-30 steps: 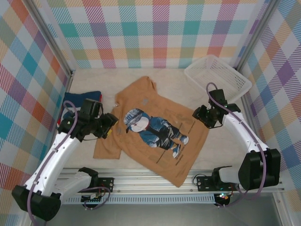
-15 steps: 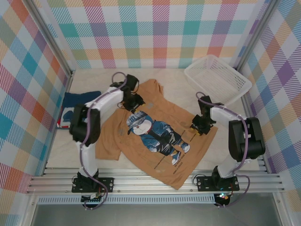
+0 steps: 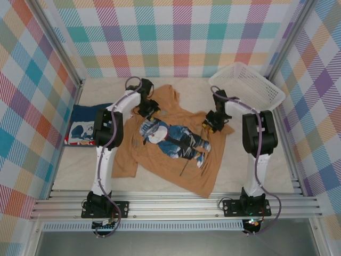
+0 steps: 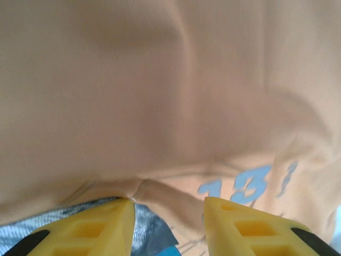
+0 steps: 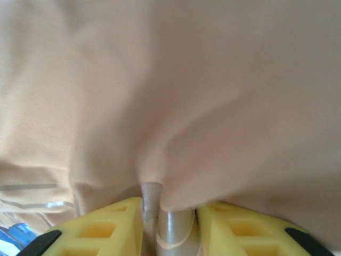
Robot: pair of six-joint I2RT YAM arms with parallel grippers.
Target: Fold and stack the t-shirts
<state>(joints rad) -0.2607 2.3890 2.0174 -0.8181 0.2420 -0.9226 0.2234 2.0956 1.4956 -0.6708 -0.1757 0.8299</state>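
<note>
The tan-orange t-shirt (image 3: 160,157) lies spread in the middle of the table, its cartoon print facing up. My left gripper (image 3: 147,108) is down on its upper left shoulder. In the left wrist view the t-shirt (image 4: 160,80) lies loose beneath the parted yellow fingers of the left gripper (image 4: 168,200). My right gripper (image 3: 212,121) is at the shirt's right edge. It is shut on a bunch of the t-shirt (image 5: 213,80), which fills the gap of the right gripper (image 5: 169,200). The navy t-shirt (image 3: 88,125) lies folded at the far left.
A white mesh basket (image 3: 250,85) stands at the back right corner. Checked walls close in the table on three sides, and a metal rail (image 3: 176,205) runs along the near edge. Bare table shows to the right of the shirt.
Both arms have reached further out across the table. The right gripper came down and moved left, dragging the shirt's right edge inward. The left gripper moved a long way toward the back and right.
</note>
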